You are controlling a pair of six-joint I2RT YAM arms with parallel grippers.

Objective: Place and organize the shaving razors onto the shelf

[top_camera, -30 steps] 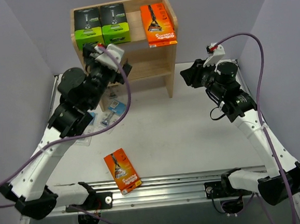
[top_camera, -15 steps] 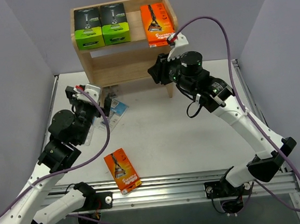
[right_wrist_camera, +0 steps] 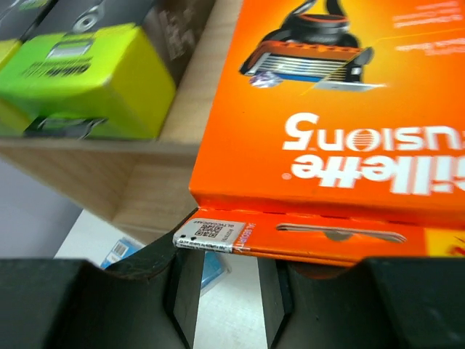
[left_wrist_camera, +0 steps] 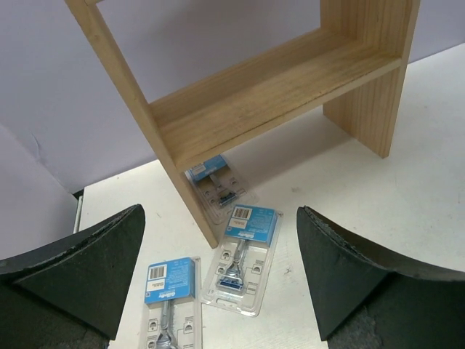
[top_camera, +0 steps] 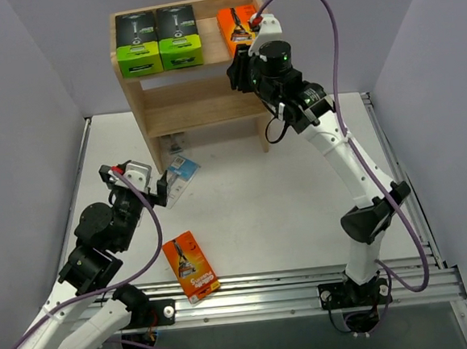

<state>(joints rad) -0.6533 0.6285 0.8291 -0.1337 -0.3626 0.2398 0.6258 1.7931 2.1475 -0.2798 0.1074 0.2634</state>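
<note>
Shelf (top_camera: 204, 104) at twelve o'clock on the tabletop (top_camera: 284, 195), three boxes (top_camera: 179, 37) atop; blister packs (top_camera: 181, 172) at ten, another box (top_camera: 191, 266) at seven.

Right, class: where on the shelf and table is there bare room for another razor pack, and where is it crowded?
Free: on the shelf, the lower tier, bare; the table, centre and right. Crowded: top tier, two green boxes and an orange box; blister packs by the left leg.

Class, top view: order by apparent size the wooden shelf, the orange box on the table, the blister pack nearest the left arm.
1. wooden shelf
2. orange box on the table
3. blister pack, partly hidden
</note>
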